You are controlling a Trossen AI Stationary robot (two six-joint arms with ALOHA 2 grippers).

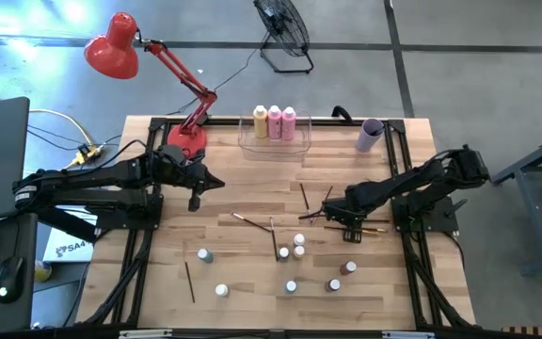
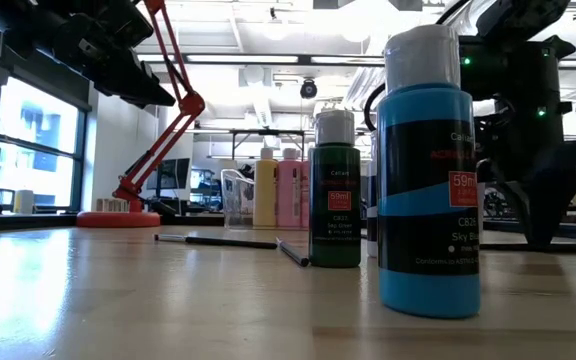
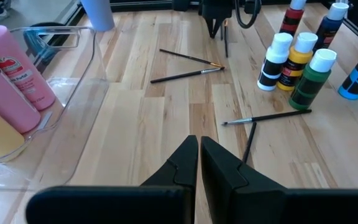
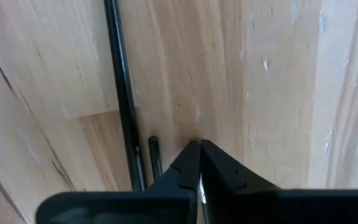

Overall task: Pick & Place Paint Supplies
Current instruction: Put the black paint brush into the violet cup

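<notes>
The right hand (image 1: 328, 217) is reaching down low to the wooden bench (image 1: 252, 184), right among a little pile of thin paintbrushes (image 1: 316, 215) near the middle. Its two fingers are pressed together, and in the right wrist view a long dark brush (image 4: 122, 93) is lying just beside the closed fingertips; I cannot tell if the fingers are pinching a brush between them. The left hand (image 1: 196, 200) is hanging over the bench on the left side, near the foot of the red lamp (image 1: 149, 66), and its fingers are together too, holding nothing. Three tall paint bottles (image 1: 274, 122) (one yellow-orange and two pink) are standing inside the clear bin (image 1: 247, 141) at the far edge of the bench. A lilac cup (image 1: 370, 135) is standing near the bin, toward the right. More brushes are lying loose on the bench, with two of them (image 1: 257, 226) close to the middle and one (image 1: 189, 281) far over on the left. The tiny white-capped bottles (image 1: 290, 252) are standing on the near half of the bench, some huddling close together and others spread apart. In the low view a blue bottle (image 2: 428, 170) and a green bottle (image 2: 335, 190) are standing upright.
</notes>
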